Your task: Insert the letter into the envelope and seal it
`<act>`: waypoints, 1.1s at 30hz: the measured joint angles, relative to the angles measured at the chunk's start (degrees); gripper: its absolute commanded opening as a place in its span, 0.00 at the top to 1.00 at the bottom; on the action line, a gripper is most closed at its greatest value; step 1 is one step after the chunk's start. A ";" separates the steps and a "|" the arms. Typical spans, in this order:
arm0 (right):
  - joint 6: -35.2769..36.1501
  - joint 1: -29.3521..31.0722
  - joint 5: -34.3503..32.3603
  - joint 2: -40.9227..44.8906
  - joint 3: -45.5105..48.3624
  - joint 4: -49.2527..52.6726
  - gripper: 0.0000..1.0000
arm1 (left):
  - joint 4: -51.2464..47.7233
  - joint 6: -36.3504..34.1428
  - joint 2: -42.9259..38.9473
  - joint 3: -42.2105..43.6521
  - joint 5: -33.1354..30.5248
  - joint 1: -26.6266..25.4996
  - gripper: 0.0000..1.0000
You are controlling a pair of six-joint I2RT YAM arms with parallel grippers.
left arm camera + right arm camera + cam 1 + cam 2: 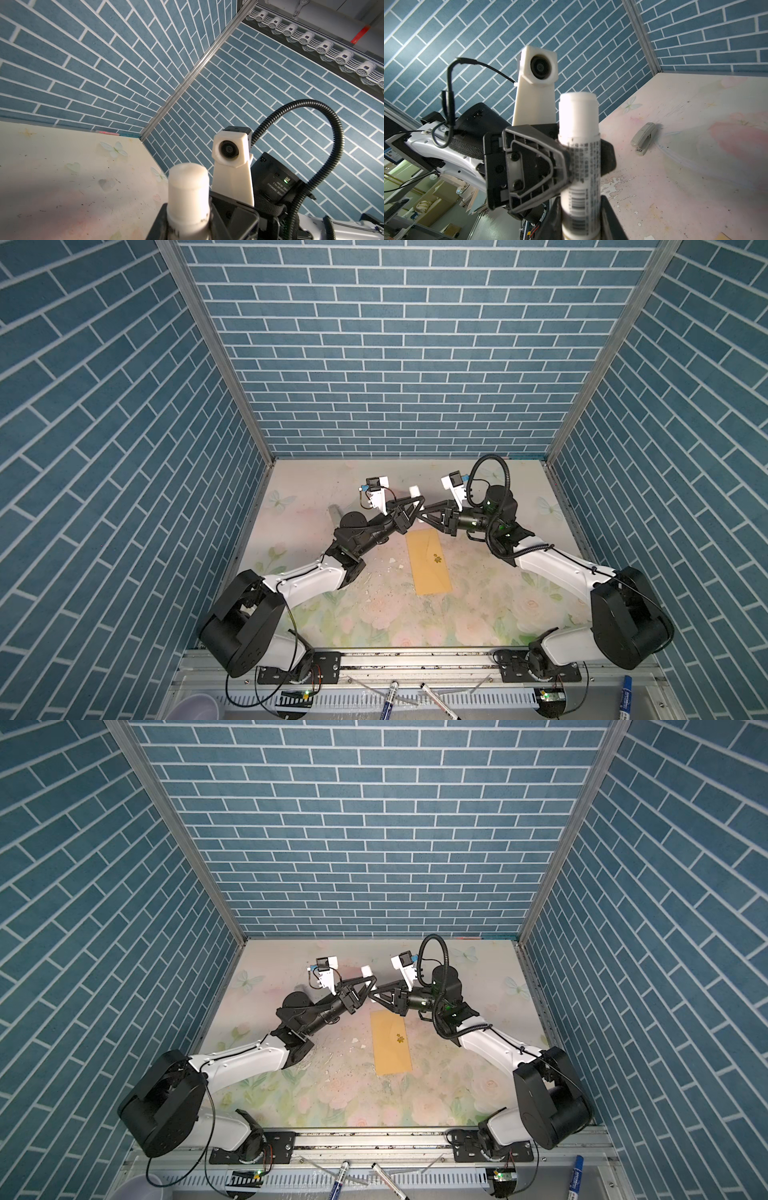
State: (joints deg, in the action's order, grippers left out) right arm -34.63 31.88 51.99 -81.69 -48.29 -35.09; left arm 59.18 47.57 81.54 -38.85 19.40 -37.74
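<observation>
Plainly, envelope: lay flat on the table, gold sticker facing up.
Left gripper: above the envelope's far end, clamped on a white glue stick.
Right gripper: there too, gripping the same stick.
Stapler: far-left of the envelope.

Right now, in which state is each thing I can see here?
glue stick: capped, off the table, gripped by both claws.
left claw: shut on the glue stick.
right claw: shut on the glue stick.
envelope: flat on the table, flap down.
stapler: closed, lying on the table.
letter: not visible.
</observation>
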 measured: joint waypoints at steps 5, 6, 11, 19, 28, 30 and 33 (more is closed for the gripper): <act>0.17 0.00 -0.02 0.00 0.00 0.13 1.00 | -0.04 -0.02 0.00 0.02 -0.04 -0.04 1.00; 0.22 0.00 -0.07 0.04 0.00 0.22 0.93 | -0.07 -0.02 0.00 0.02 -0.09 -0.04 1.00; 1.14 0.00 -0.79 0.98 0.02 1.90 0.58 | -0.17 -0.04 -0.13 0.11 -0.48 -0.11 1.00; 1.20 0.00 -1.92 4.76 1.22 1.97 0.41 | -0.57 -0.13 -1.07 0.55 -2.60 -0.17 1.00; -3.37 0.52 -1.77 3.82 3.30 -3.26 0.38 | -0.11 0.57 -1.07 0.55 -3.28 -0.17 1.00; -4.20 0.76 -1.70 3.23 3.30 -4.17 0.39 | -0.09 0.61 -1.07 0.55 -3.34 -0.17 1.00; -5.09 1.09 -1.62 2.34 3.30 -5.42 0.47 | -0.02 0.63 -1.07 0.55 -3.48 -0.17 1.00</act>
State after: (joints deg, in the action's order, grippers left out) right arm -39.72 32.97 50.37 -79.35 -44.99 -40.51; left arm 59.16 48.21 80.47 -38.30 15.92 -37.91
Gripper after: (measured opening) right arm 0.567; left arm 0.280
